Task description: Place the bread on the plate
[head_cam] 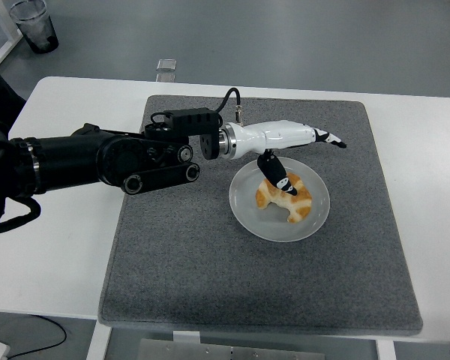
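A golden croissant-shaped piece of bread (286, 199) lies on a clear round plate (247, 214) on the grey mat. My left hand (300, 154) is white with black fingertips and comes in on a black arm from the left. It hovers above the plate's far edge, fingers spread and holding nothing. Its thumb hangs down just over the bread's middle. The right arm is out of view.
The grey mat (210, 270) covers the middle of the white table (67, 247). A small clear object (166, 65) sits at the table's far edge. A dark cup (33, 24) stands off the table at the top left.
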Robot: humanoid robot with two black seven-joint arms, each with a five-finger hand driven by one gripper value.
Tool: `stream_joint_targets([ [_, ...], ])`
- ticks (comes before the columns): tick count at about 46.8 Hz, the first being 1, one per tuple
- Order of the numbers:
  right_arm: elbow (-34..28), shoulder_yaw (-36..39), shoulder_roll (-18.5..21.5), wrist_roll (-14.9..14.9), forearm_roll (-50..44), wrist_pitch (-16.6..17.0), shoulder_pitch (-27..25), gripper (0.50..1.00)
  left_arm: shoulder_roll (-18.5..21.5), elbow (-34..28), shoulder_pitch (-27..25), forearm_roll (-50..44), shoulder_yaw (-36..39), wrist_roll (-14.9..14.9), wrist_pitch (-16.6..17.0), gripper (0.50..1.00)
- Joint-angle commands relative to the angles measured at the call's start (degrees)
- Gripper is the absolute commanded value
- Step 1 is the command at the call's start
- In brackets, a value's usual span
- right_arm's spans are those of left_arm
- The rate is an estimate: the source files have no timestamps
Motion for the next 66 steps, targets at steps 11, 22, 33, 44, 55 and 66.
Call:
stream_joint_targets([
  [11, 0.0, 0.0, 0.0, 0.0, 0.0, 0.0, 0.1, 0.952, -0.4, 5.9, 0.9, -22.9, -9.5, 0.5, 0.1, 0.994],
  [22, 0.0, 0.0, 0.0, 0.0, 0.0, 0.0, 0.1, 0.952, -0.4, 12.7, 1.4, -46.8, -11.9, 0.6, 0.1, 0.994],
  [33, 0.0, 0.0, 0.0, 0.0, 0.0, 0.0, 0.1, 0.952, 0.0, 16.3, 6.0, -61.8, -19.6, 1.1, -0.7, 0.994],
  [44, 0.0, 0.0, 0.0, 0.0, -0.1, 0.0, 0.0, 0.952, 0.1, 16.3, 15.5, -62.8, -32.4, 5.0, -7.5, 0.994],
  [55, 0.0, 0.1, 0.0, 0.0, 0.0, 0.0, 0.0, 0.952, 0.1, 16.2, 20.7, -62.8, -42.9, 9.4, -8.7, 0.994],
  [66, 0.0, 0.0, 0.0, 0.0, -0.3, 0.1, 0.0, 0.952, 1.3, 16.3, 22.5, -62.9, -45.1, 9.6, -11.8, 0.994],
])
